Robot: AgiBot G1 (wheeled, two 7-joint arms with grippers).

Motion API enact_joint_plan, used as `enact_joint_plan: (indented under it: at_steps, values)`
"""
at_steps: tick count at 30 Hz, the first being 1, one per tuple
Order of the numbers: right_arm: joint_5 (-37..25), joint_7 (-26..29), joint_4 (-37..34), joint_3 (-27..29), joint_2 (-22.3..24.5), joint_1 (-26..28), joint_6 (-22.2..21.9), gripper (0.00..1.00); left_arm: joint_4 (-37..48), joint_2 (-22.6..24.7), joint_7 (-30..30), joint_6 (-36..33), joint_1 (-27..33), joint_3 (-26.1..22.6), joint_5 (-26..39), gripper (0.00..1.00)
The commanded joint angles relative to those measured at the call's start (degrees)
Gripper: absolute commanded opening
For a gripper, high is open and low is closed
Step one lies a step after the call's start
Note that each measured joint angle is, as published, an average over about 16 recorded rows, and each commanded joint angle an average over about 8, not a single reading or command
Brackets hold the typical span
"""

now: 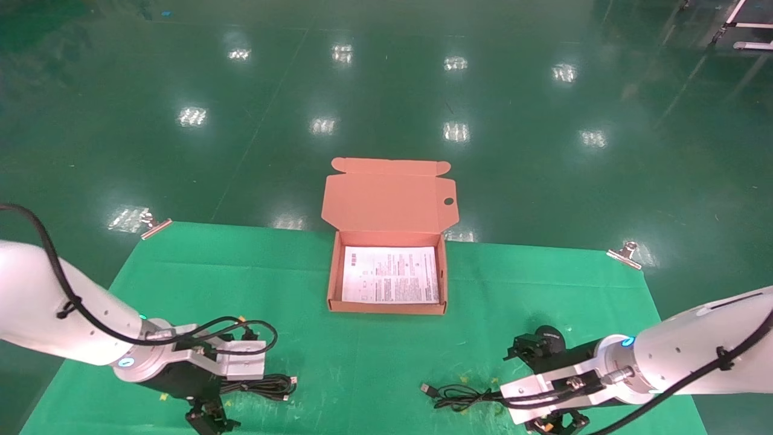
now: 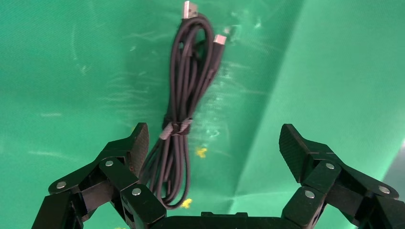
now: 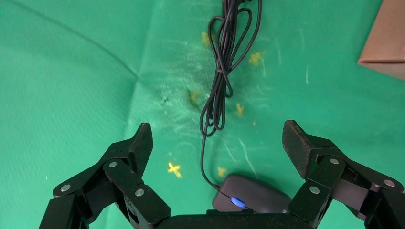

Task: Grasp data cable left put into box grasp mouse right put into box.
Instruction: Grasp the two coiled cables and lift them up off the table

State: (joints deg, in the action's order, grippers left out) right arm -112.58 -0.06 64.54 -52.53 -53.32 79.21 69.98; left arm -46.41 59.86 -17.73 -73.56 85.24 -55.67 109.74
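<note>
Both grippers are spread wide, holding nothing. Left gripper hangs over the data cable on the counter; thin loops could slip out. Mouse lies under the right gripper.

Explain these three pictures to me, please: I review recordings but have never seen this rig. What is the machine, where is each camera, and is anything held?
It is a robot with two white arms, each ending in a black claw. The wide picture comes from its head, looking down at a green cloth. The other two come from cameras on the wrists.

The left claw hangs open over a tied bundle, the data cable. The right claw hangs open over the black mouse, whose cord lies looped on the cloth. Between them, farther back, stands the orange box, lid up, with a printed leaflet inside. Nothing is held.
</note>
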Motion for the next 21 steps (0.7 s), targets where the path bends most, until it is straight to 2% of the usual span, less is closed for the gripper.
enact_joint_plan:
  at_steps: [1,9,18,20,21]
  values:
    - [0.3,0.0,-1.7,0.0,-0.8,-0.3,-0.5,1.00,3.1,0.7,0.6,0.6,-0.1,0.3,-0.8,1.00]
    - [1.2,-2.2,-7.5,0.5,-3.4,-1.3,-4.2,1.00,13.1,3.7,5.9,3.9,0.7,1.1,-1.8,1.00]
    - [0.6,-5.5,-12.0,0.2,-5.9,-1.7,-7.6,1.00,20.1,6.1,10.8,6.2,1.8,1.2,-2.0,1.00]
    - [0.3,-6.2,-12.9,0.0,-6.4,-1.8,-8.2,1.00,21.2,6.5,11.7,6.7,1.9,1.3,-2.1,0.85]
    - [0.2,-6.4,-13.3,-0.1,-6.7,-1.8,-8.5,1.00,21.8,6.6,12.1,6.9,2.0,1.3,-2.1,0.73]
